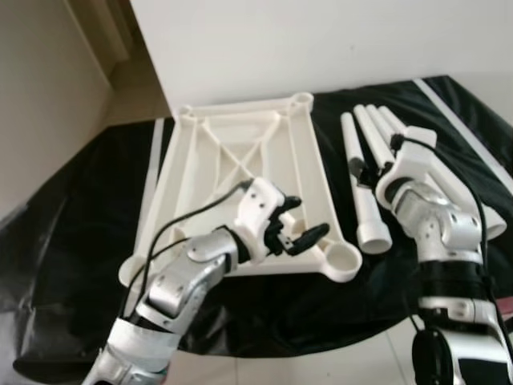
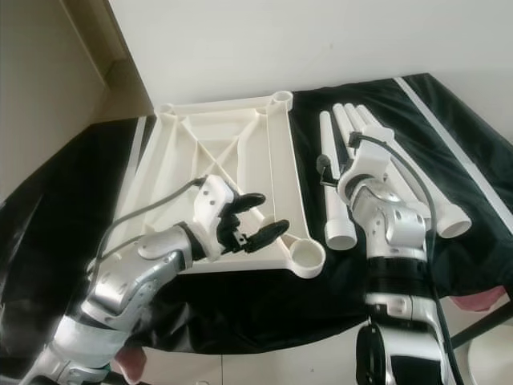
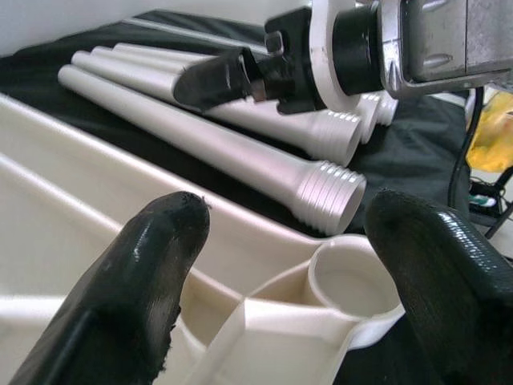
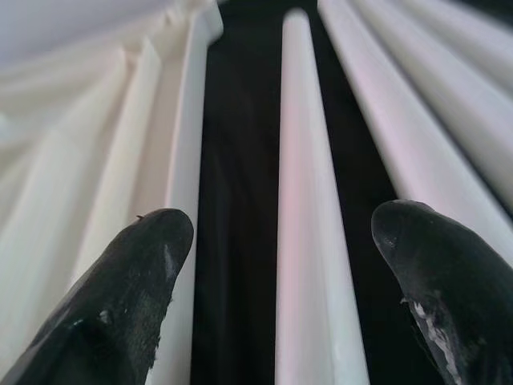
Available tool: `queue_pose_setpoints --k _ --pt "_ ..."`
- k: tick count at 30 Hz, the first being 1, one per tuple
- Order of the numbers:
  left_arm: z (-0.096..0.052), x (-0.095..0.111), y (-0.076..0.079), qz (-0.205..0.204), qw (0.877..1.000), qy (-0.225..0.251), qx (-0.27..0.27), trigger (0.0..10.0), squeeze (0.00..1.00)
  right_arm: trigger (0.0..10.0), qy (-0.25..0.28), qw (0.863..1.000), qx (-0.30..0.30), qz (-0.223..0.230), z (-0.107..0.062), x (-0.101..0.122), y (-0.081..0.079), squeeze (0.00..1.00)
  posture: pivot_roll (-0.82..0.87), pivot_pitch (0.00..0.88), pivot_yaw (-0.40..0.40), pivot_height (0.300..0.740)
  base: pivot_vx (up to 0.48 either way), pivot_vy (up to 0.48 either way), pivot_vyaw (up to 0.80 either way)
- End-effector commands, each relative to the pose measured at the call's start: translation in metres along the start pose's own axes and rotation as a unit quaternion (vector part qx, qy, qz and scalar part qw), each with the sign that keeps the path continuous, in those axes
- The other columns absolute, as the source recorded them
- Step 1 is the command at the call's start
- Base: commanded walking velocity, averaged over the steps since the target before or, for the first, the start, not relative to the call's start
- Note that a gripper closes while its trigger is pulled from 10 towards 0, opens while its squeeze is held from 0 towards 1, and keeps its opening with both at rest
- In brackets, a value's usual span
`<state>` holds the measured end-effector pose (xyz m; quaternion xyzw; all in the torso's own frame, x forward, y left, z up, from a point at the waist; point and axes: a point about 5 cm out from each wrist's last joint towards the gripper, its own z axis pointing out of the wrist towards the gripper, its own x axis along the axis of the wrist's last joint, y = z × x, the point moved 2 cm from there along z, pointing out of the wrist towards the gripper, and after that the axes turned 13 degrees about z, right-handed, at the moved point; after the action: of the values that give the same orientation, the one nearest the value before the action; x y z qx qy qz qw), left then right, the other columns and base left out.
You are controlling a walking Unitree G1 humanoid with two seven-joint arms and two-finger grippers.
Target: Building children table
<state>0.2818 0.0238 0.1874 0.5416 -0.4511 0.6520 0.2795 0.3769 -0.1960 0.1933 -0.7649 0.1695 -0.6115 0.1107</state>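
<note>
On a black sheet (image 1: 72, 265) spread over a table, a white plastic tabletop (image 1: 240, 160) is lying upside down, its ribbed underside and cross braces facing up and a round leg socket (image 1: 342, 261) showing at its near right corner. Just to the right of it, four white table legs (image 1: 362, 180) are lying side by side, their wider threaded ends pointing toward the robot.

The left gripper (image 1: 298, 223) is hovering over the near right part of the tabletop, close to that socket, with its two black fingers (image 3: 152, 265) spread apart and holding nothing; in its wrist view the socket is sitting between the fingertips, with the threaded end of the nearest leg just beyond.

The right gripper (image 1: 362, 172) is reaching down over the leftmost leg (image 4: 309, 208), its fingers (image 4: 136, 281) also spread wide and empty. Seen from its wrist, that leg is running between the two fingertips, with the tabletop's edge alongside one finger. Whether either fingertip is touching the leg cannot be told.
</note>
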Motion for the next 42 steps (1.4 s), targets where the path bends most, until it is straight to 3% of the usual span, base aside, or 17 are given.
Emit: queue_pose_setpoints --k 1,2,5,7,17,24,27,34,37,38,40,41,42 --pt "-0.003 0.0 0.005 -0.006 1.0 0.0 -0.023 10.0 0.0 10.0 -0.029 0.999 -0.012 -0.001 0.003 -0.008 0.001 0.0 -0.06 0.103 0.071 0.74 0.0 0.0 0.0" --pt "-0.006 -0.001 0.007 -0.011 1.0 -0.004 -0.021 10.0 0.0 10.0 -0.046 0.999 -0.02 0.008 0.006 -0.013 0.002 0.0 -0.06 0.113 0.071 0.74 0.0 0.0 0.0" --pt "-0.008 -0.003 0.01 -0.016 1.0 -0.008 -0.02 10.0 0.0 10.0 -0.04 0.998 -0.026 -0.039 0.007 -0.013 0.002 0.0 -0.05 0.131 0.068 0.74 0.0 0.0 0.0" --pt "-0.009 -0.003 0.011 -0.02 1.0 -0.01 -0.019 10.0 0.0 10.0 -0.045 0.998 -0.02 -0.043 0.007 -0.014 0.0 0.0 -0.04 0.143 0.067 0.74 0.0 0.0 0.0" --pt "-0.012 -0.003 0.015 -0.031 0.999 -0.013 -0.013 10.0 0.0 10.0 -0.071 0.997 -0.02 -0.029 0.008 -0.022 -0.002 0.0 -0.02 0.168 0.061 0.74 0.0 0.0 0.0" --pt "-0.015 -0.002 0.013 -0.035 0.999 -0.019 -0.007 10.0 0.0 10.0 -0.141 0.989 -0.031 -0.005 0.009 -0.042 -0.003 0.0 -0.02 0.165 0.065 0.74 0.0 0.0 0.0" --pt "-0.015 -0.002 0.013 -0.035 0.999 -0.019 -0.007 10.0 0.0 10.0 -0.141 0.989 -0.031 -0.005 0.009 -0.042 -0.003 0.0 -0.02 0.165 0.065 0.74 0.0 0.0 0.0" --pt "-0.013 0.0 0.013 -0.037 0.999 -0.017 -0.006 10.0 0.0 10.0 -0.219 0.975 -0.031 0.023 0.001 -0.049 0.0 0.0 -0.03 0.163 0.064 0.74 0.0 0.0 0.0" --pt "-0.01 0.003 0.01 -0.036 0.999 -0.009 0.002 10.0 0.0 10.0 -0.268 0.96 -0.048 0.066 -0.005 -0.048 0.009 0.0 -0.05 0.161 0.055 0.74 0.0 0.0 0.0" --pt "-0.01 0.004 0.008 -0.038 0.999 -0.004 0.005 10.0 0.0 9.0 -0.282 0.956 -0.048 0.071 -0.007 -0.047 0.011 0.0 -0.06 0.161 0.054 0.74 0.0 0.0 0.0" --pt "-0.009 0.006 0.007 -0.042 0.999 0.001 0.007 10.0 0.0 9.0 -0.292 0.952 -0.047 0.072 -0.009 -0.045 0.012 0.0 -0.07 0.16 0.054 0.74 0.0 0.0 0.0" --pt "-0.008 0.006 0.007 -0.042 0.999 0.002 0.008 10.0 0.0 7.2 -0.3 0.95 -0.049 0.072 -0.01 -0.043 0.014 0.0 -0.08 0.158 0.054 0.74 0.0 0.0 0.0" --pt "-0.007 0.006 0.006 -0.041 0.999 0.003 0.008 10.0 0.0 6.4 -0.31 0.946 -0.05 0.076 -0.011 -0.043 0.015 0.0 -0.08 0.156 0.053 0.74 0.0 0.0 0.0"
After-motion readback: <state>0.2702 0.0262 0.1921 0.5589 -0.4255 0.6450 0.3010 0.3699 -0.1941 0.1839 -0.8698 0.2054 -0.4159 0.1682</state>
